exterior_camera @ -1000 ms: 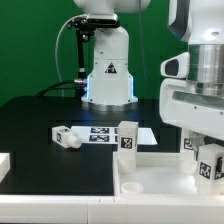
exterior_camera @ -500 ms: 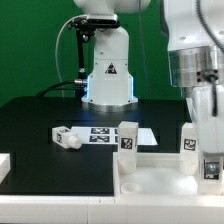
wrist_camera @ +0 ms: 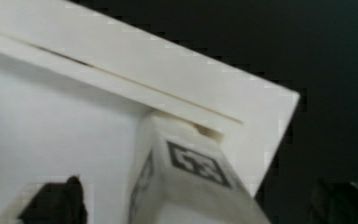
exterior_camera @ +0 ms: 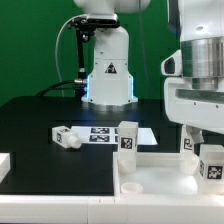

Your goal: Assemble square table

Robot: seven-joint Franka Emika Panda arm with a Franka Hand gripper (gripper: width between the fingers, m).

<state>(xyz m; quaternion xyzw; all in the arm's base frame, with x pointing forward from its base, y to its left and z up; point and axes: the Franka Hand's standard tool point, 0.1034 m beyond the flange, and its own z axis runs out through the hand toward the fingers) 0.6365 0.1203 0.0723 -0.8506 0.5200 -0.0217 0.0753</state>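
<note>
The white square tabletop (exterior_camera: 150, 180) lies at the front of the exterior view's right, rim up; its rim and corner also show in the wrist view (wrist_camera: 87, 60). Two tagged white legs stand on it, one at its far left corner (exterior_camera: 128, 138) and one at the far right (exterior_camera: 188, 141). A third upright leg (exterior_camera: 211, 165) stands between the fingers of my gripper (exterior_camera: 211, 150). In the wrist view this leg (wrist_camera: 202, 165) sits between the dark fingers (wrist_camera: 51, 200), with gaps on both sides, so the gripper (wrist_camera: 197, 208) looks open around it. A fourth leg (exterior_camera: 66, 137) lies loose on the black table.
The marker board (exterior_camera: 105, 133) lies flat behind the tabletop. The robot base (exterior_camera: 108, 70) stands at the back centre. A white block (exterior_camera: 4, 165) shows at the exterior view's left edge.
The gripper turned about its vertical axis half a second ago and has turned back to its earlier facing. The leg under it stays in the same spot.
</note>
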